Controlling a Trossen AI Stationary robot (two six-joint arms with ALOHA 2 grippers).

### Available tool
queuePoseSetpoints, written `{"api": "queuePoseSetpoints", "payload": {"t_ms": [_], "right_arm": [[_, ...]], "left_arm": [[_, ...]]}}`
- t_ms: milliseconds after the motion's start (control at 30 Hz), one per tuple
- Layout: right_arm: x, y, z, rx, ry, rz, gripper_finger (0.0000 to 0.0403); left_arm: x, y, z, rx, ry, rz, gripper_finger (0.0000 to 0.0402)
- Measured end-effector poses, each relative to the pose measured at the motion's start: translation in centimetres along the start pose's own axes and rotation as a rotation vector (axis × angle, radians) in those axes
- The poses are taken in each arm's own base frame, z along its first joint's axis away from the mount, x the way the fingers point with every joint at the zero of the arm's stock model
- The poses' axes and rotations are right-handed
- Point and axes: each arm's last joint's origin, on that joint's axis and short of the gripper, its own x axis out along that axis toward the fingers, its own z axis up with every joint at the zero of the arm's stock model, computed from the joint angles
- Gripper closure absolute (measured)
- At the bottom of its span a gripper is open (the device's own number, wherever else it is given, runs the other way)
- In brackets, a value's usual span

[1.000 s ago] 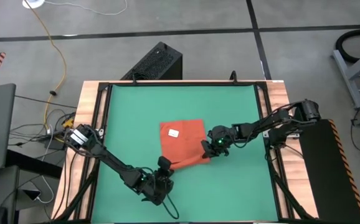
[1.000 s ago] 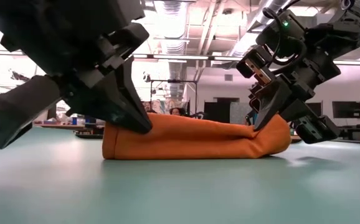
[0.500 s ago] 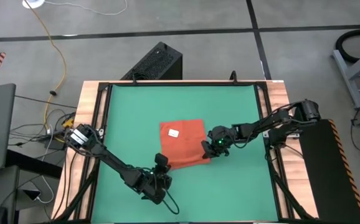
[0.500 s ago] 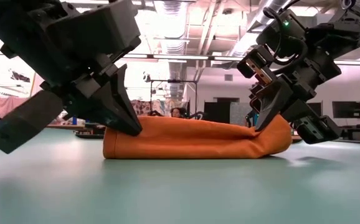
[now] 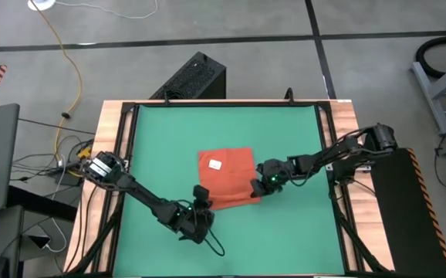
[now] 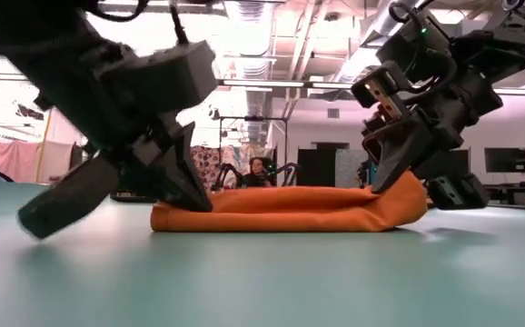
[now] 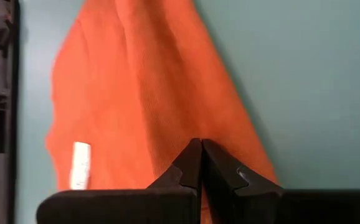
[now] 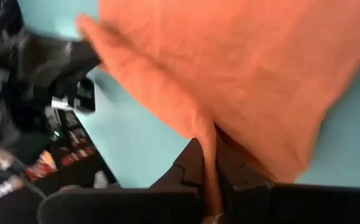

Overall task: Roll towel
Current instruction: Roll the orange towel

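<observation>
The orange-red towel [image 5: 225, 179] lies flat on the green mat [image 5: 153, 139], with its white tag [image 5: 214, 164] up near its far left corner. It is a low folded strip in the low view [image 6: 290, 211]. My left gripper [image 5: 201, 199] is shut at the towel's near left corner and also shows in the low view [image 6: 190, 191]. My right gripper [image 5: 255, 188] is shut on the towel's near right corner and also shows in the low view [image 6: 391, 177]. My left gripper has its shut fingertips [image 7: 198, 149] on the towel's top near its near edge [image 7: 230, 143], slanting down from the table's left. No cloth shows between the tips. The towel lies on the mat there. My right gripper pinches a raised fold of the towel [image 8: 206, 140] between its two fingers at the near right corner, slanting down from the table's right. That corner [image 6: 410, 193] is drawn up a little; the rest lies on the mat.
The mat's wooden frame [image 5: 115, 116] runs around the work area. A black box [image 5: 192, 77] stands beyond the far edge. Bare green mat lies on every side of the towel.
My left gripper has tipped and gone a little toward the far edge, over the towel's near left corner. The towel's left end, raised a second ago, has sunk lower and lies flatter. My right gripper has stayed shut on its corner.
</observation>
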Motion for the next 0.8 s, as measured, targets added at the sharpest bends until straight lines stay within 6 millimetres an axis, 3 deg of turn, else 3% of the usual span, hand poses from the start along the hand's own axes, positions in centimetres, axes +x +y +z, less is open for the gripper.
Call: {"api": "queuePoseSetpoints", "payload": {"t_ms": [467,800], "right_arm": [[0.5,0.2,-1.7,-0.269,-0.125,-0.053,0.0297],[0.4,0.1,-3.0,-0.531,-0.225,-0.143,0.029]], "left_arm": [[0.2,-0.3,-0.9,-0.042,-0.02,-0.017,0.0401],[0.4,-0.2,-1.1,-0.042,-0.01,-0.04,0.0402]]}}
